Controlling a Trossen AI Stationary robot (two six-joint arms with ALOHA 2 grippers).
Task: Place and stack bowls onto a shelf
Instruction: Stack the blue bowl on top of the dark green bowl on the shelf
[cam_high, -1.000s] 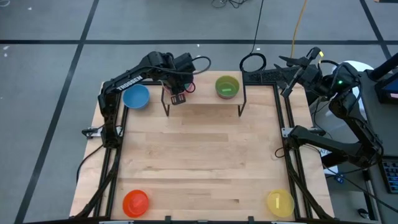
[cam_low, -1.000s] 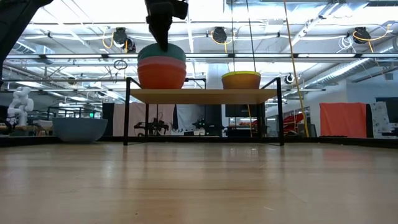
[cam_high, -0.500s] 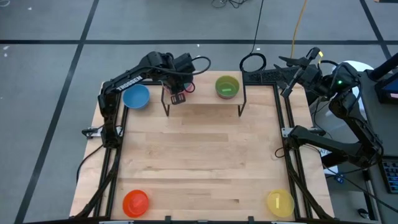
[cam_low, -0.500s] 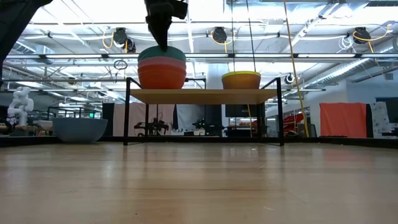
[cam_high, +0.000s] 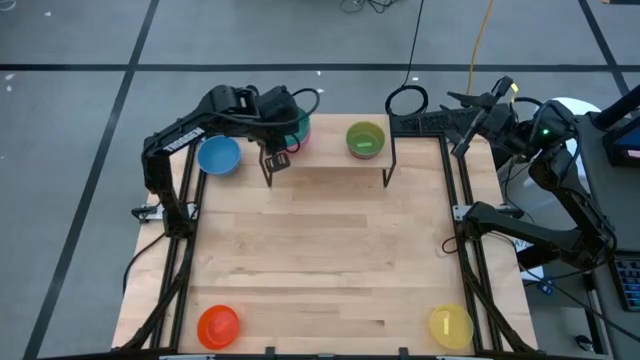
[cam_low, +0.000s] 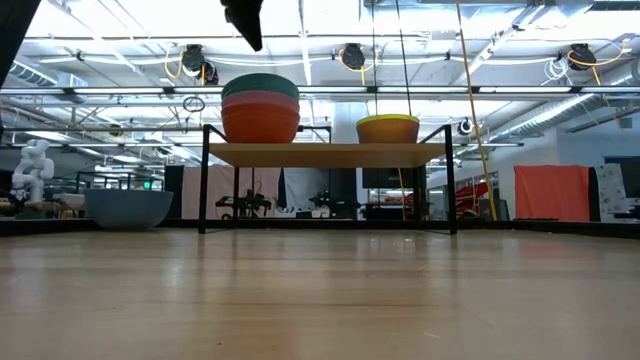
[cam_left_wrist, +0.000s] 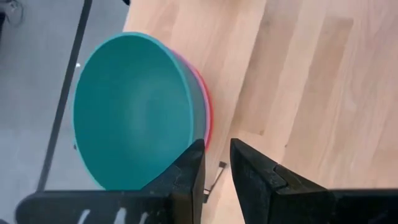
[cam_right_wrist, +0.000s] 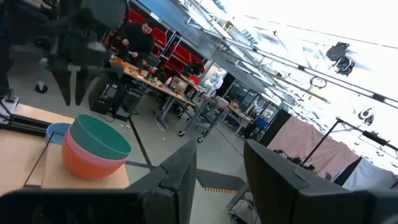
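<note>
Teal round plastic bowl (cam_left_wrist: 134, 109) tops your shelf stack, just below the empty, slightly parted left claw (cam_left_wrist: 216, 163); blue plastic bowl (cam_high: 218, 155) lies left.

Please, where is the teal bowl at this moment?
In the low view, the teal bowl is on top of a pink and an orange bowl, on the left end of the shelf, left of the green-and-yellow stack.

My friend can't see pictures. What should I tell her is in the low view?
A wooden shelf on thin black legs holds a stack of three bowls, teal on pink on orange, with a yellow-orange bowl farther along. The left gripper hangs above the stack, holding nothing. A blue bowl sits on the table beside the shelf.
</note>
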